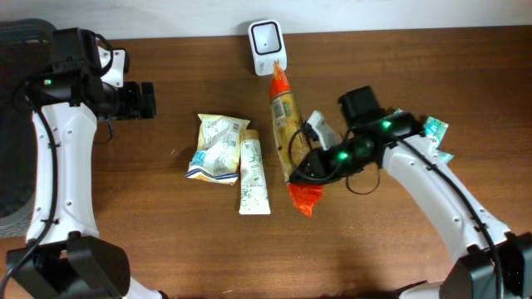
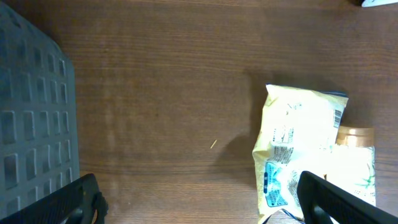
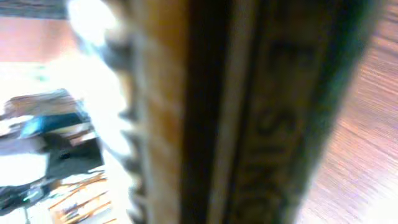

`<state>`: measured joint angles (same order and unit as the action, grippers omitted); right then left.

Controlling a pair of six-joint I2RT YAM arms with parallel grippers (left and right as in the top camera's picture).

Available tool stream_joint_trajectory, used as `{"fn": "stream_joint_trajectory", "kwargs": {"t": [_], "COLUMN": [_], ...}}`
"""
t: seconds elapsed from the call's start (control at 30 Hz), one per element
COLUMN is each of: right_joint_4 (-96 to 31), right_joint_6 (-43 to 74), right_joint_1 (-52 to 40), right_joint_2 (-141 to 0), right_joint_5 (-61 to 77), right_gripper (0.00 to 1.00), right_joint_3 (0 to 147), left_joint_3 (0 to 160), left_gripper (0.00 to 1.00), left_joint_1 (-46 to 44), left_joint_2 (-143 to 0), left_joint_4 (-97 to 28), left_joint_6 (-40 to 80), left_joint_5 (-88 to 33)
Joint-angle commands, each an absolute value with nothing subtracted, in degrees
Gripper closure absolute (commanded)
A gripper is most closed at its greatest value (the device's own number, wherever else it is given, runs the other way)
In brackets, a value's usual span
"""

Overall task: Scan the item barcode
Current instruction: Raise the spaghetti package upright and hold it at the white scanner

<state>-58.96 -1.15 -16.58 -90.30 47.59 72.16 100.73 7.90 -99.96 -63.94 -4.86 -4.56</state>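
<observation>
The long orange-ended snack packet [image 1: 284, 112] was held up off the worktop [image 1: 166, 241], its top end just below the white scanner [image 1: 266, 40]. My right claw [image 1: 301, 158] held the packet's lower half. The wrist view was only a blur of wrapper, but the jaws had closed on it. I judged that a thin pinch on slack film could slip, or could hide the barcode from the scanner. The right arm reached in leftward, elbow bent. The left claw [image 1: 146, 100] hung wide open and empty, well apart.
</observation>
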Motion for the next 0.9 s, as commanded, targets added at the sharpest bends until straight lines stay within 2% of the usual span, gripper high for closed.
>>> {"fn": "stream_joint_trajectory", "kwargs": {"t": [0.0,0.1,0.2,0.37,0.43,0.5,0.53,0.6,0.67,0.8,0.87], "right_joint_4": [-57.54,-50.57,-39.27,-37.01,-41.69,-51.92,-60.9,-66.94,-64.93,-48.38,-43.29], "right_joint_6": [-10.28,-9.91,1.72,15.57,15.27,10.79,7.11,4.64,2.04,-4.38,-7.77], "right_joint_1": [-14.15,-14.11,-14.11,-14.28,-14.92,-17.17,-20.03,-24.36,-27.92,-29.08,-28.45], "right_joint_2": [-88.23,-88.23,-88.23,-88.23,-88.99,-93.14,-99.81,-109.14,-119.2,-135.52,-140.57], "right_joint_5": [68.2,81.14,84.9,64.66,54.43,42.0,31.18,15.0,-7.01,-49.21,-54.98], "right_gripper": [0.96,0.96,0.96,0.96,0.96,0.96,0.96,0.96,0.96,0.96,0.96], "right_joint_3": [74.17,74.17,74.17,74.65,81.45,93.78,107.13,121.78,130.96,131.07,131.07], "left_joint_3": [101.21,101.21,101.21,101.21,101.21,101.21,101.21,101.21,101.21,101.21,101.21], "left_gripper": [0.01,0.01,0.01,0.01,0.01,0.01,0.01,0.01,0.01,0.01,0.01], "left_joint_1": [8.01,8.01,8.05,8.01,8.01,8.01,8.01,8.01,8.01,8.01,8.01], "left_joint_2": [-99.39,-99.39,-99.39,-99.39,-99.39,-99.39,-99.39,-99.39,-99.39,-99.39,-99.39], "left_joint_4": [-63.99,-63.99,-63.99,-63.99,-63.99,-63.99,-63.99,-63.99,-63.99,-63.99,-63.99], "left_joint_6": [-4.32,-4.32,-4.32,-4.32,-4.32,-4.32,-4.32,-4.32,-4.32,-4.32,-4.32], "left_joint_5": [-5.17,-5.17,-5.17,-5.17,-5.15,-5.17,-5.17,-5.15,-5.17,-5.15,-5.15]}}
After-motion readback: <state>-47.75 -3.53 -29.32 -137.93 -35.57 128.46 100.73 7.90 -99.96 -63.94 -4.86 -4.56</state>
